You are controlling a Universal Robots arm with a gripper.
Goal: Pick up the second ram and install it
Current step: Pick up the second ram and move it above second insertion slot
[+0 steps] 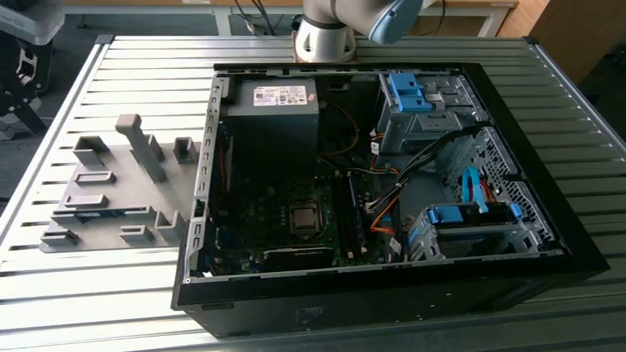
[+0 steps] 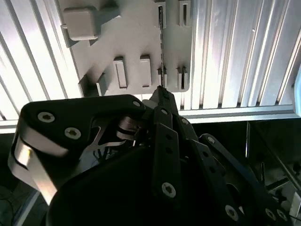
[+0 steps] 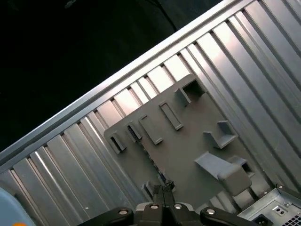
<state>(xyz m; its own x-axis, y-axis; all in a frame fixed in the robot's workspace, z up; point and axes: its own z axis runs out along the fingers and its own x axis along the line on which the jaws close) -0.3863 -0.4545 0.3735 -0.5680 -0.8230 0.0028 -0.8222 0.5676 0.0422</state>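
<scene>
The second ram (image 1: 98, 214) is a slim blue-green board standing on edge in a slot of the grey fixture plate (image 1: 122, 192), at the exterior view's left beside the open computer case (image 1: 391, 297). In the second wrist view the ram (image 2: 160, 47) shows as a thin dark line running along the plate (image 2: 134, 33). My gripper (image 2: 162, 92) hangs well above the plate, over one end of the ram. Its black fingers meet at the tips and hold nothing. In the first wrist view the gripper (image 3: 162, 190) hovers over the plate (image 3: 188, 141).
Several grey blocks, one a tall post (image 1: 140, 143), rise from the plate. The case holds a power supply (image 1: 277, 103), a motherboard (image 1: 293, 205), cables and blue drive clips (image 1: 406, 88). The arm's base (image 1: 328, 33) stands behind the case on the slatted metal table (image 1: 98, 293).
</scene>
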